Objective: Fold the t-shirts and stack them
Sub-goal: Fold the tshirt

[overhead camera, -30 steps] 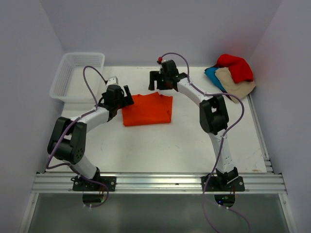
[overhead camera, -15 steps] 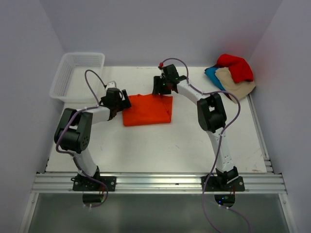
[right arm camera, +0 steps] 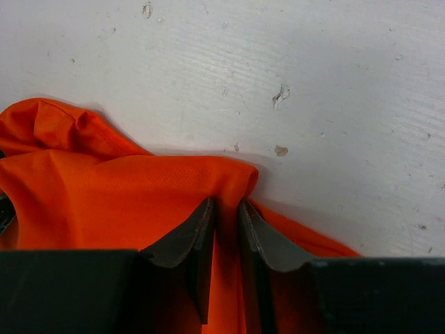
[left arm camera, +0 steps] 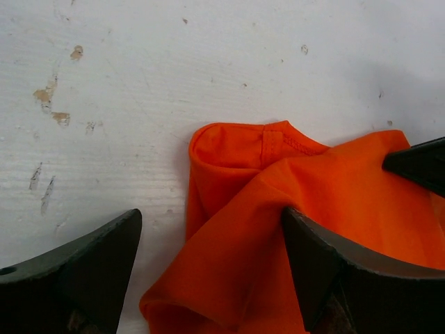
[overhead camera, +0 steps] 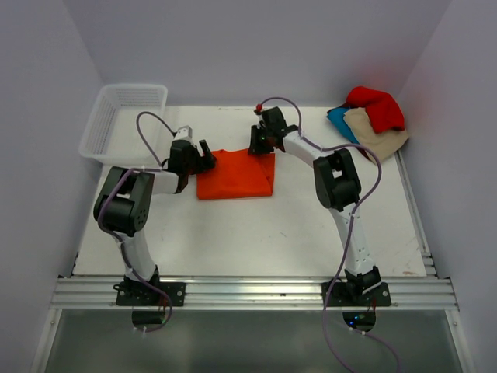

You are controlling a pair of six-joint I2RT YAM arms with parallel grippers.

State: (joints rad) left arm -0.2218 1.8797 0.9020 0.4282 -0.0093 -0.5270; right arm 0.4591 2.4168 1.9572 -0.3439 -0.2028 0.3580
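The orange t-shirt (overhead camera: pixel 235 176) lies folded flat on the table's middle. My left gripper (left arm camera: pixel 211 214) is open at its back left corner (overhead camera: pixel 205 152). A raised fold of orange cloth (left arm camera: pixel 236 229) sits between the wide jaws, with one finger against it and the other on bare table. My right gripper (right arm camera: pixel 226 203) is shut on a pinch of the orange t-shirt's back edge (right arm camera: pixel 174 188), near the right back corner (overhead camera: pixel 258 148). Red (overhead camera: pixel 377 104), beige (overhead camera: pixel 376 127) and teal-blue (overhead camera: pixel 338 119) t-shirts lie heaped at the far right.
A white mesh basket (overhead camera: pixel 124 118) stands at the far left corner of the table (overhead camera: pixel 256 233). Walls close in behind and on both sides. The table's white surface is scuffed and chipped in the wrist views.
My right gripper dropped onto the orange shirt's back edge and closed on it. My left gripper slid right to the shirt's left corner and its jaws narrowed slightly.
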